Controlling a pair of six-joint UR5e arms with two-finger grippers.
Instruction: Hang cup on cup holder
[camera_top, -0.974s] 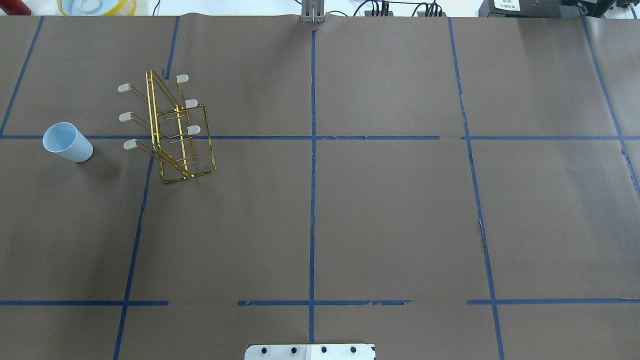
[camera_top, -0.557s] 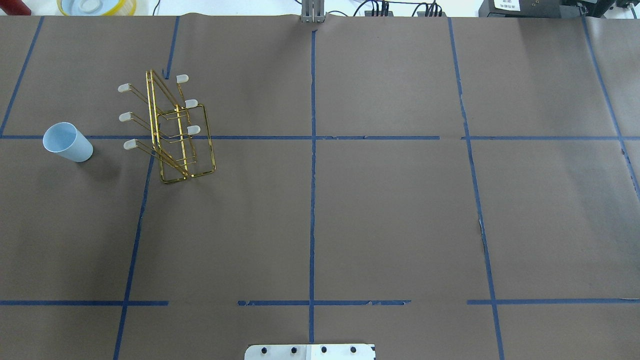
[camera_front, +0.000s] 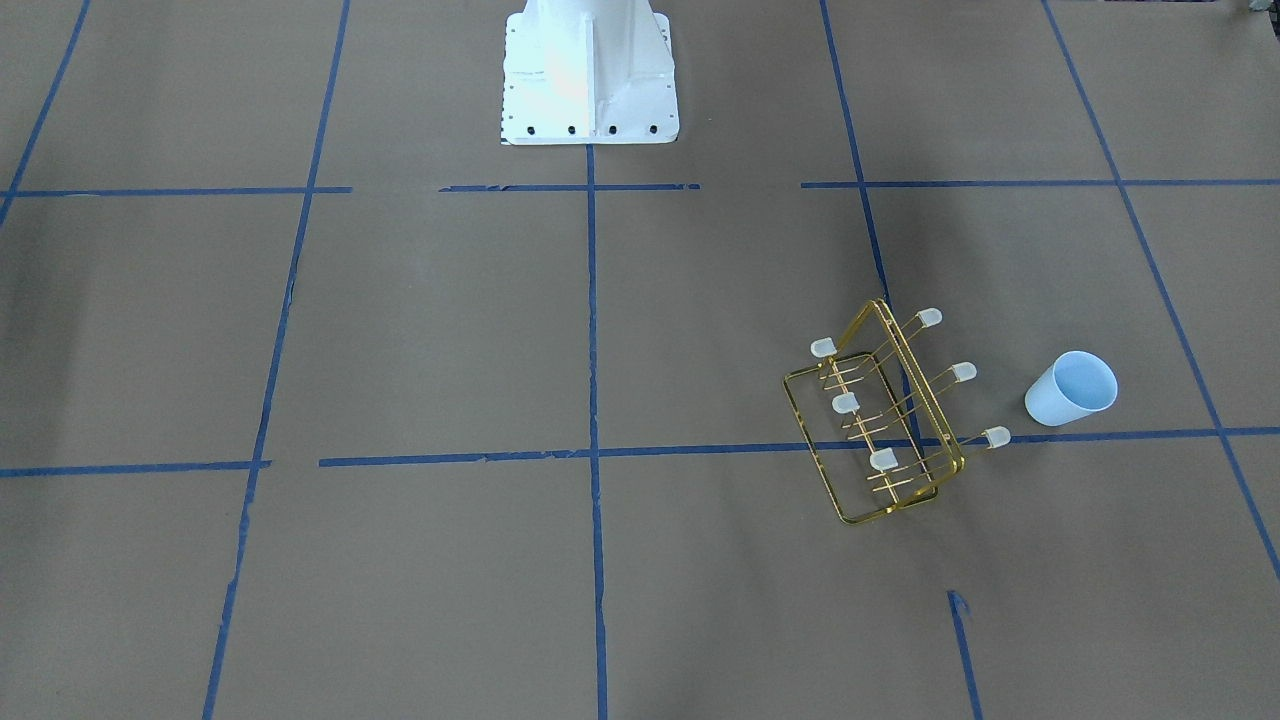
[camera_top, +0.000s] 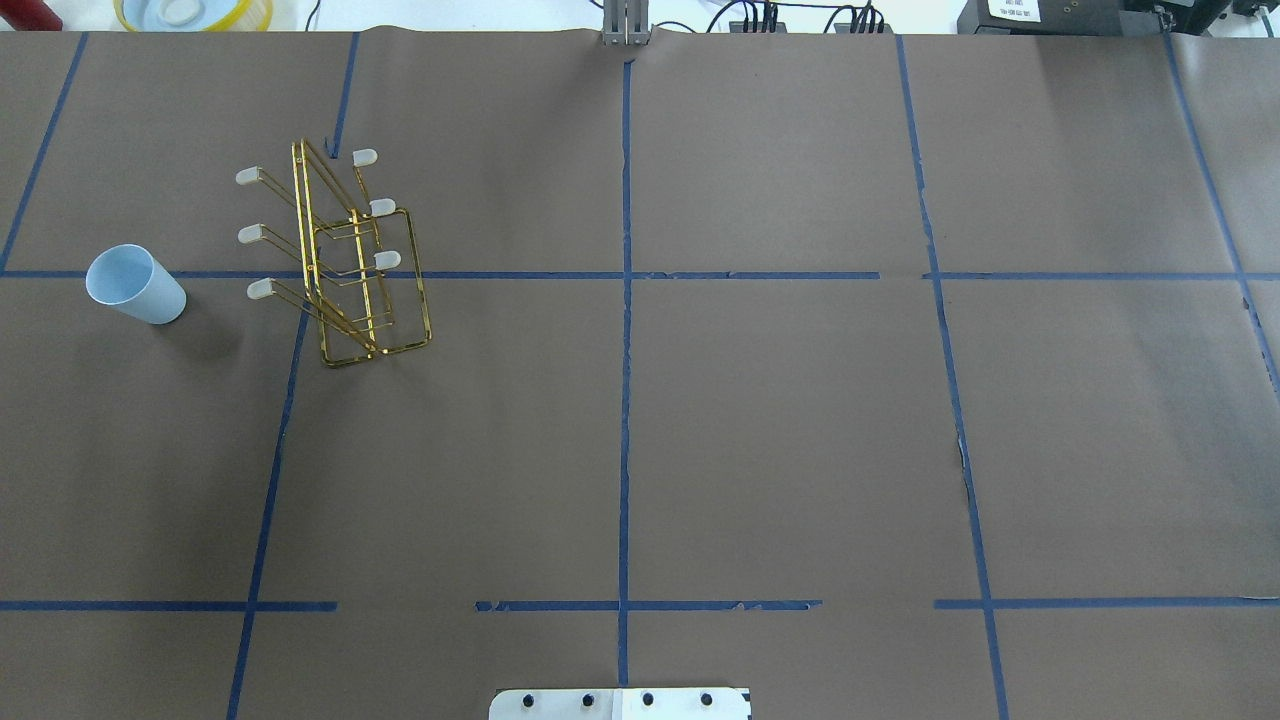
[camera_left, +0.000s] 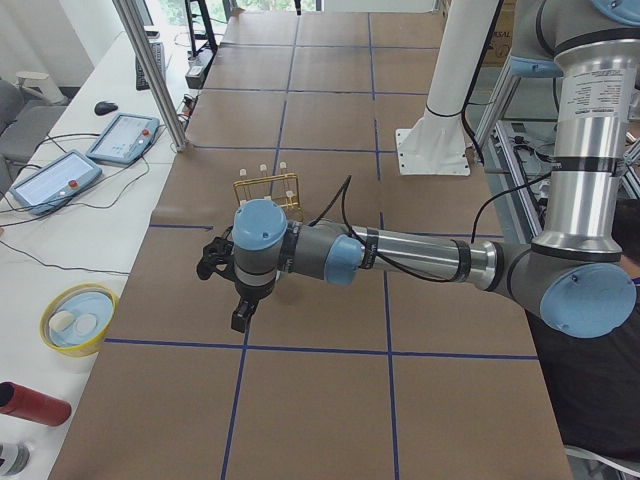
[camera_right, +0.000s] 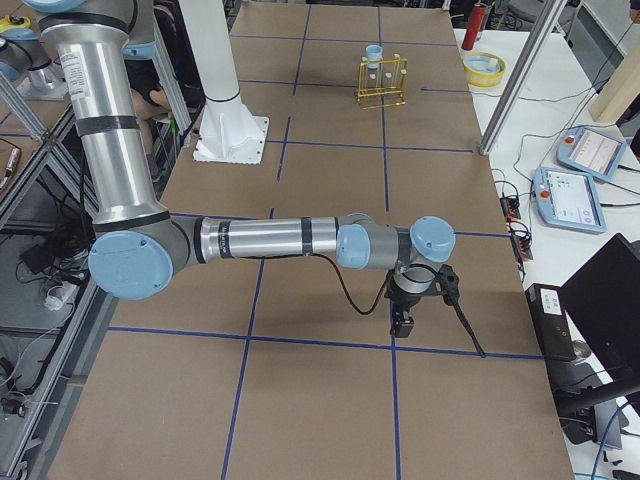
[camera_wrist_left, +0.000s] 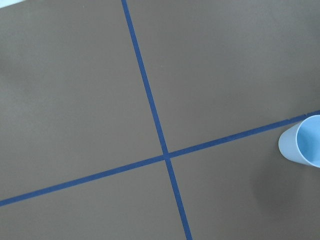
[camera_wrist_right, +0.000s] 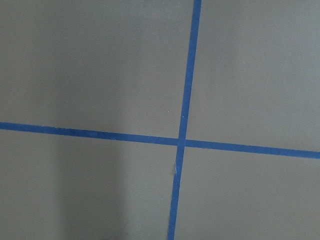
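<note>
1. The cup (camera_top: 135, 285) stands upright, mouth up, on the brown counter (camera_top: 800, 450), on the robot's left side.
2. The rack (camera_top: 350, 270) stands just beside the cup without touching it. It straddles a blue tape line (camera_top: 760, 275), and its six capped prongs stick out three to each side.
3. The cup hangs on none of the prongs; one row of prongs points toward it.
4. The left claw (camera_left: 236, 305) hovers above the counter, pointing down and holding nothing. It shows only from the side, but it is fully open.
5. The left wrist camera catches part of the cup (camera_wrist_left: 305, 147) at its right edge, next to a tape crossing.
6. The right claw (camera_right: 403, 318) hangs over the counter, well apart from the rack (camera_right: 382, 85) and the cup (camera_right: 373, 52) at the far end. It holds nothing, and it is fully open.
</note>
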